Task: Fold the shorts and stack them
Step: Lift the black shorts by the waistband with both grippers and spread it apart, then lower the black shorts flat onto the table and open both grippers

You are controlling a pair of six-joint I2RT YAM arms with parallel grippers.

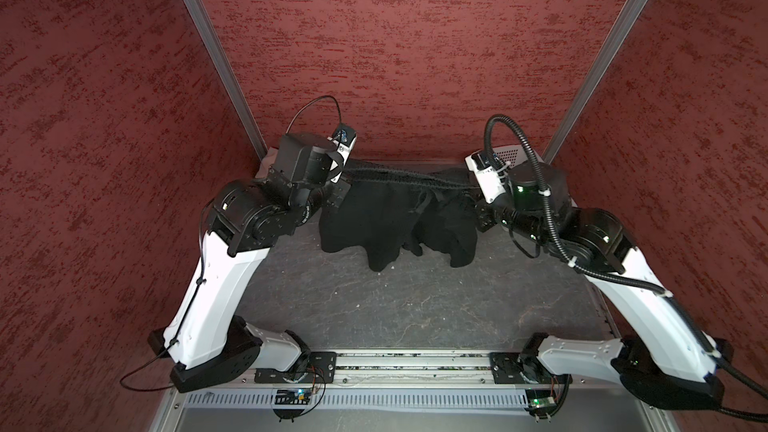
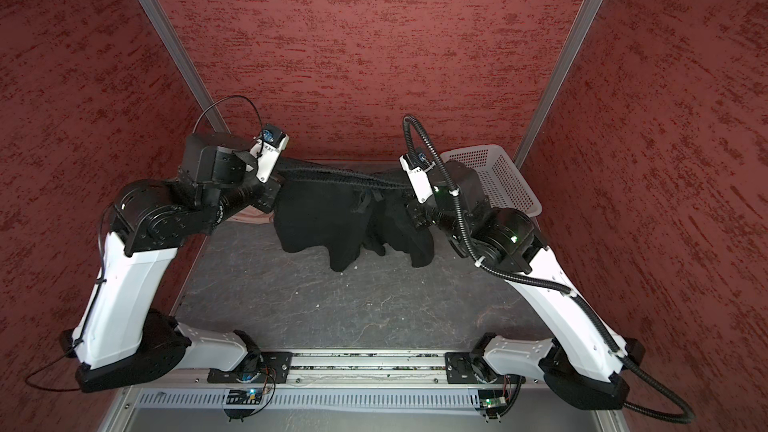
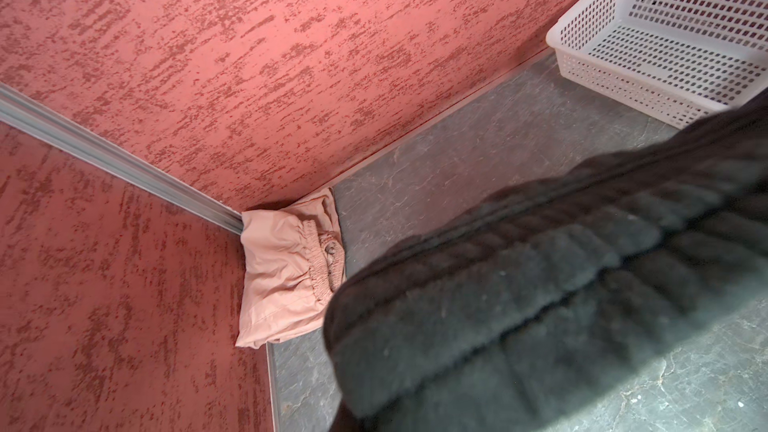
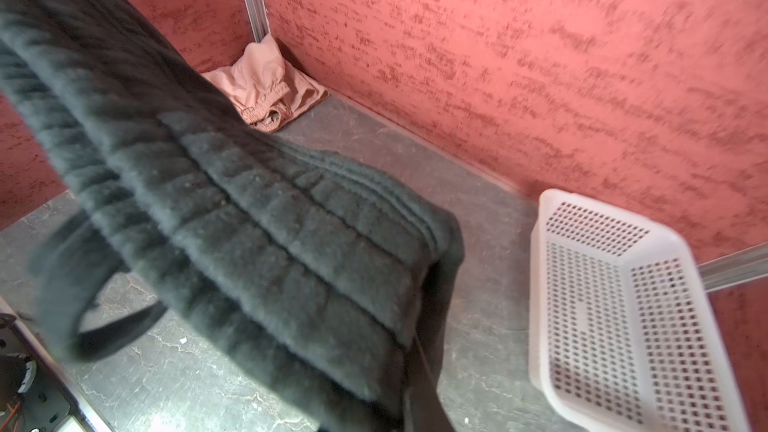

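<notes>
I have my left hand (image 1: pixel 337 195) and right hand (image 1: pixel 484 218) both clamped on the waistband of the black shorts (image 1: pixel 374 222), which hang just beside the basket (image 2: pixel 511 184). The pink shorts (image 3: pixel 282 276) lie well apart from it. The bunched legs may fold crooked.

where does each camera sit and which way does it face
Both top views: overhead, base side, looking down at the table; both arms show, left gripper and right gripper holding the black shorts.
Left wrist: on left arm, facing the back corner; no fingers visible.
Right wrist: on right arm, facing the back wall; no fingers visible.
Wrist views share: pink shorts, basket.
</notes>
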